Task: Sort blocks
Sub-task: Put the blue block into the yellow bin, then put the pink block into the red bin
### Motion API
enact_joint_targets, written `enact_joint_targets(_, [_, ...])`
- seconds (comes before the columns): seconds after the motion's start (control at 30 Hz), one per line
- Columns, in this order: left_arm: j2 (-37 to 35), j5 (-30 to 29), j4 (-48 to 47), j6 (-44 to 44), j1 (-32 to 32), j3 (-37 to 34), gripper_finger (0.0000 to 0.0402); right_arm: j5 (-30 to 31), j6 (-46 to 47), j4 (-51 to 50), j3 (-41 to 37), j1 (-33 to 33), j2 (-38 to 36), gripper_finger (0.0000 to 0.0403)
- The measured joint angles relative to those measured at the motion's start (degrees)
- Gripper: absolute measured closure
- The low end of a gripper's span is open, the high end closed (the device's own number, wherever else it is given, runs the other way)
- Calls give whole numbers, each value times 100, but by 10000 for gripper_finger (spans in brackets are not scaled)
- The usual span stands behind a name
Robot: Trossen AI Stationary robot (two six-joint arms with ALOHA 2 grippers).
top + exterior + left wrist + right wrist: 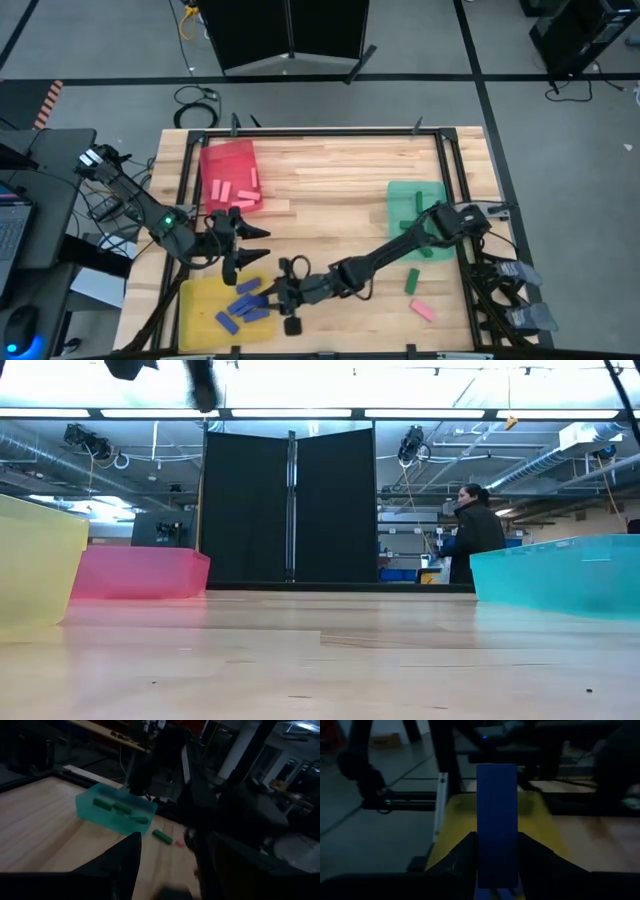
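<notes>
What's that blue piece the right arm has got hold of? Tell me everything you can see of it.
The blue block is a plain, solid-coloured rectangular bar with flat faces and straight edges. It stands on end between the right gripper's two dark fingers, which press on its long sides near the lower end; its upper part sticks out free. It is held at the edge of the yellow tray, where other blue blocks lie.

We are finding the right end effector (283, 293) covering part of the blue blocks (243, 305) in the yellow tray (195, 300). In its wrist view, the held blue block (496, 820) is showing whole, clear of the picture's edges. The low view is cutting the yellow tray (35, 565) at the left edge.
</notes>
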Motion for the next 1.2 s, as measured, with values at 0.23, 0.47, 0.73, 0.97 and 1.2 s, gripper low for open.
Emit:
enact_joint_targets(0.23, [-8, -42, 71, 17, 2, 2, 161, -53, -36, -41, 1356, 51, 1081, 278])
enact_joint_targets(0.47, [-8, -48, 77, 10, 2, 1, 161, -164, -90, -565, 1912, 4, 1225, 124])
enact_joint_targets(0.73, [-5, -52, 117, -35, 2, 1, 161, 597, -545, -851, 1607, 163, 792, 93])
enact_joint_targets(0.97, [1, -56, 376, -32, 6, -1, 161, 1657, -420, -376, -618, 450, -534, 170])
enact_joint_targets(1.2, [609, 67, 602, -111, 254, 17, 161, 3818, 399, 322, -3459, 1168, -2616, 280])
